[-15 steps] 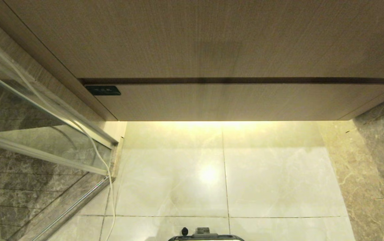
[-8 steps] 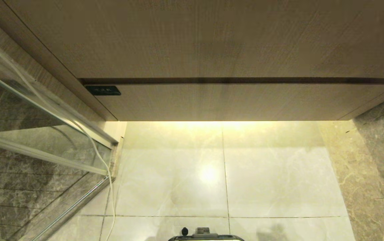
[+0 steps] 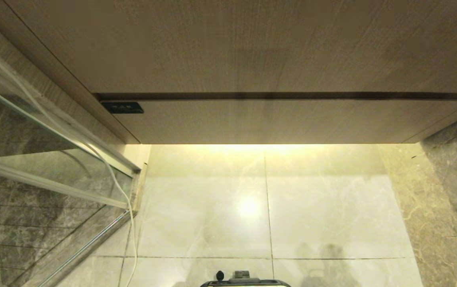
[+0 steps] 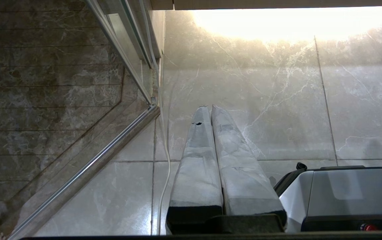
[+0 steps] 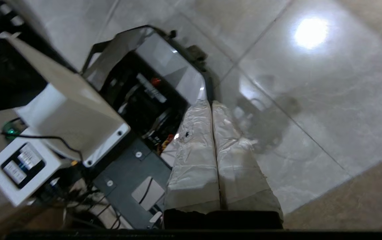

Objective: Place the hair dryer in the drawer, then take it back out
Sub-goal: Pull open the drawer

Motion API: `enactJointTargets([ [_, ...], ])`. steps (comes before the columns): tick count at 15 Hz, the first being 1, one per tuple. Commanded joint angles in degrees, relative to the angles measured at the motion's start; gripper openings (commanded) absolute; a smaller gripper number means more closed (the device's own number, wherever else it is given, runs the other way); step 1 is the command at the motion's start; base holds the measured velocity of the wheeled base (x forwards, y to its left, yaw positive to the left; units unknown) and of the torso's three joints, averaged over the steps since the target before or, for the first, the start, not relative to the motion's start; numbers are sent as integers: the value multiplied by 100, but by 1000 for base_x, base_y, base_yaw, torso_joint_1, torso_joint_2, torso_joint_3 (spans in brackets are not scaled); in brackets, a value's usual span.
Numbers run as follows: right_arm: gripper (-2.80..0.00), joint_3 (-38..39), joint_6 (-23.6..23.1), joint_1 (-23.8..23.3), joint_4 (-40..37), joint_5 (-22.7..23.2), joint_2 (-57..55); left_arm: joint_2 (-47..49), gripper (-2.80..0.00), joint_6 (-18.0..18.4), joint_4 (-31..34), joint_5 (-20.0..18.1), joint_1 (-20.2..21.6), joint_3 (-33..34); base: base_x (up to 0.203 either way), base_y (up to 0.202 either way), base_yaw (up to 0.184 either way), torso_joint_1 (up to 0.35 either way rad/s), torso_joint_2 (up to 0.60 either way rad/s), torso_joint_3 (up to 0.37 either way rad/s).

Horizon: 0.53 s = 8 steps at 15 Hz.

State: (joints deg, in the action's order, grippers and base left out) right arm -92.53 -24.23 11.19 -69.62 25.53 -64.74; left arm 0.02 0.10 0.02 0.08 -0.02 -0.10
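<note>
Head view: drawer point(image 3: 284, 121) shut, plain wood front, no handle, under a taller panel point(image 3: 252, 44); tiled floor point(image 3: 332, 207) below. Dryer not in view, nor either arm.

L wrist view: left end effector point(image 4: 207, 108) closed, empty, above floor.

R wrist view: right end effector point(image 5: 210, 102) closed, empty, over robot base point(image 5: 157, 66).

Handling (est.): dryer light, rigid, smooth plastic; grip at barrel, mind loose cord. Drawer: pull at top gap.

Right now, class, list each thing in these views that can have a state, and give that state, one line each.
drawer: closed, front flush under the taller wood panel.
left gripper: shut, empty, pointing at the floor tiles.
right gripper: shut, empty, above the robot base.
white cable: hanging loose beside the glass door.
hair dryer: not in view.
</note>
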Motion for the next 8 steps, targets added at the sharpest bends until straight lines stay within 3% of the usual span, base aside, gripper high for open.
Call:
enactJointTargets([
  [1,-280,235,-161,59,36,435,-364,-2,-280,-1,-2,1,2,1,0,0,0,0,0,0],
  [4,-280,452,-457,50,367,947,-612,-2,-280,-1,-2,1,-6,1,0,0,0,0,0,0],
  [8,-280,709,-759,50,1461,907,-902,-2,-280,-1,-2,1,1,1,0,0,0,0,0,0],
])
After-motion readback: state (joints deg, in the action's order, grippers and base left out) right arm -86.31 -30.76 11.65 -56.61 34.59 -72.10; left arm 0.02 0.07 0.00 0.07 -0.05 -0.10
